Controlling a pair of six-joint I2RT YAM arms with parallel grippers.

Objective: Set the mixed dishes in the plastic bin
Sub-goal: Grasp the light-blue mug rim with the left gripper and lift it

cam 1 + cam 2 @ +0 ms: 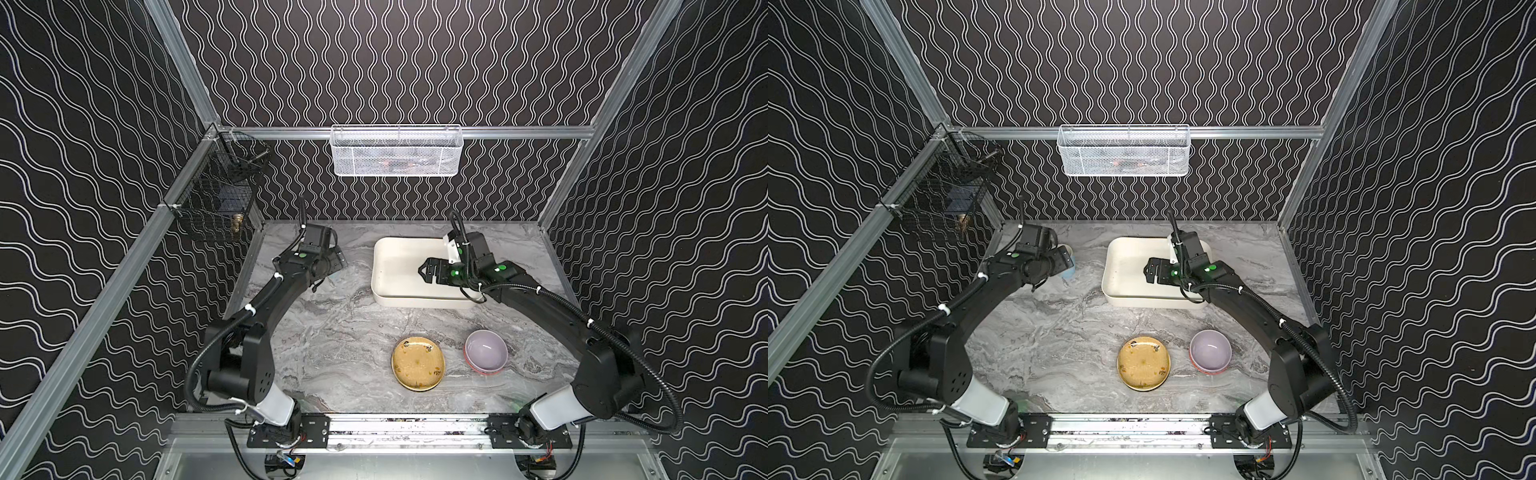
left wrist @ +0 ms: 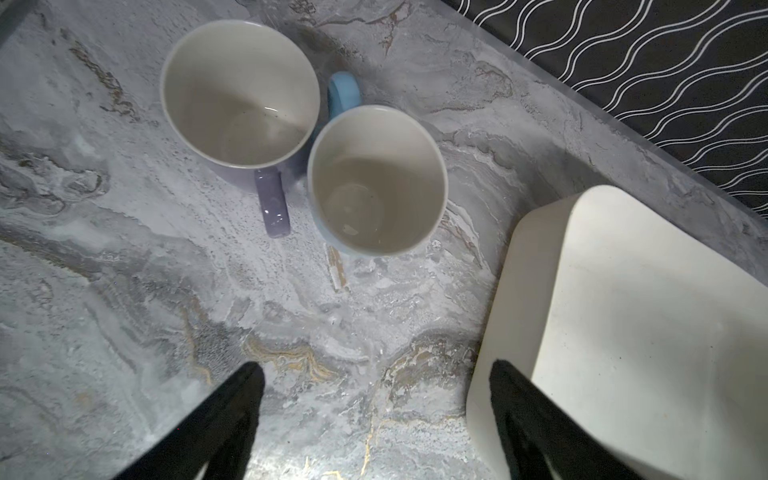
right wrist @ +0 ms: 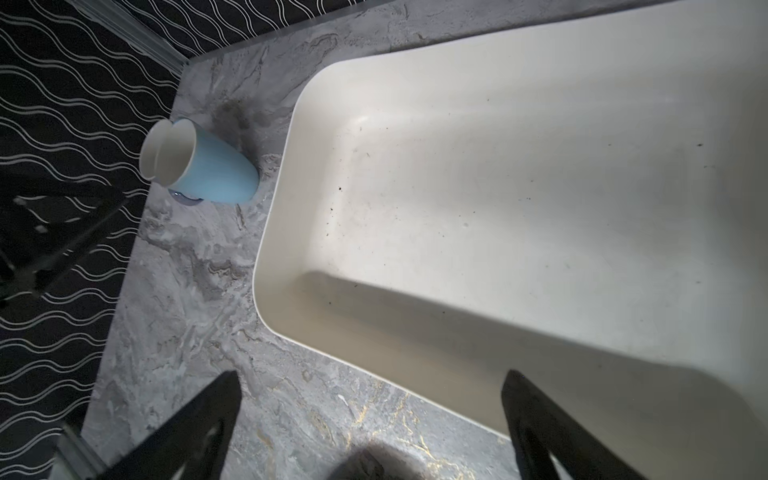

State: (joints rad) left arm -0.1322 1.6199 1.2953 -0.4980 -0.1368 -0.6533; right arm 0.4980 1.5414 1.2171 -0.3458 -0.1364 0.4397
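Note:
The cream plastic bin (image 1: 395,266) (image 1: 1125,266) sits at the back middle of the marble table with nothing in it. My right gripper (image 1: 422,272) (image 3: 372,376) hovers open over the bin's left half. A lilac mug (image 2: 239,95) and a light-blue mug (image 2: 376,178) (image 1: 1070,268) stand upright side by side, left of the bin. My left gripper (image 1: 338,261) (image 2: 376,368) is open above the table just in front of them, holding nothing. A mustard plate (image 1: 417,363) and a lilac bowl (image 1: 486,351) lie near the front; an orange-red rim shows under the bowl.
A white mesh basket (image 1: 397,151) hangs on the back rail. A black wire basket (image 1: 216,199) hangs on the left rail near the left arm. The back wall stands close behind the mugs and the bin.

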